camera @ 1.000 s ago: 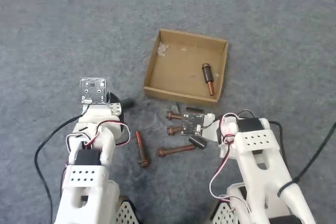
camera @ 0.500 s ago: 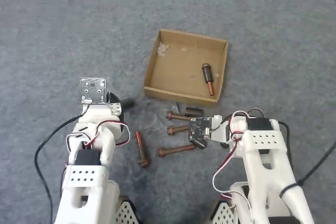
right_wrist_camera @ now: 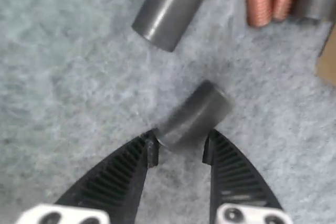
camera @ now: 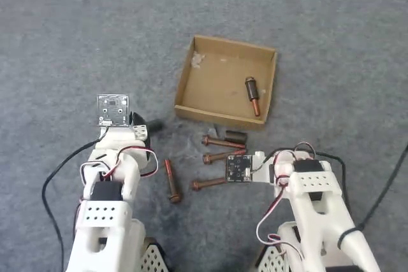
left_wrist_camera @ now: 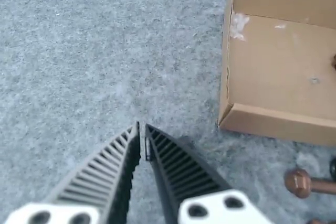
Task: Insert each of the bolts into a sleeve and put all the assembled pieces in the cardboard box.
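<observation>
We find the right gripper [right_wrist_camera: 179,148] drawn back, partly open around a sleeve [right_wrist_camera: 197,111] its wrist view reveals; the left gripper [left_wrist_camera: 142,128] is closed and empty.

Open carpet [camera: 76,49] left of the cardboard box [camera: 220,117] — bolts [camera: 213,183] and sleeves [camera: 236,136] clustered along its near wall.

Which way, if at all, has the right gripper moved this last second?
Yes. The right gripper has drawn back toward the near edge of the table, away from the cardboard box.
</observation>
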You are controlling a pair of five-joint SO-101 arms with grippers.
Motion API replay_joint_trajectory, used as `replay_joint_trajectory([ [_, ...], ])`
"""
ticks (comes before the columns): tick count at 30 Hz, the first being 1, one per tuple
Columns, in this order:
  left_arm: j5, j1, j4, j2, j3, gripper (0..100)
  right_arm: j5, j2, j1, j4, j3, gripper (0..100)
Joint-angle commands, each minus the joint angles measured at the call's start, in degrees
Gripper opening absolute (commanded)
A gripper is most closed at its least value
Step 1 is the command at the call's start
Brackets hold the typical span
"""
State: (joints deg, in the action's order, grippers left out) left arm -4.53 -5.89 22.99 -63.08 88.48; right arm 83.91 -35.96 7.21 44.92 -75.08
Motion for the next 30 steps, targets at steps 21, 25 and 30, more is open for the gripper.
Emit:
replay_joint_trajectory([
  [21, 0.18, -0.26, -1.41, -1.14, -0.40, 1, -24.97, -1.19, 2.59, 17.36, 11.08, 15.9],
  [25, 0.18, -0.26, -1.41, -1.14, -0.40, 1, -34.99, -0.66, 5.76, 19.74, 16.09, 15.9],
  [30, 0.18, -0.26, -1.41, -1.14, -0.40, 1, -42.02, -0.48, 8.22, 14.64, 17.32, 15.9],
])
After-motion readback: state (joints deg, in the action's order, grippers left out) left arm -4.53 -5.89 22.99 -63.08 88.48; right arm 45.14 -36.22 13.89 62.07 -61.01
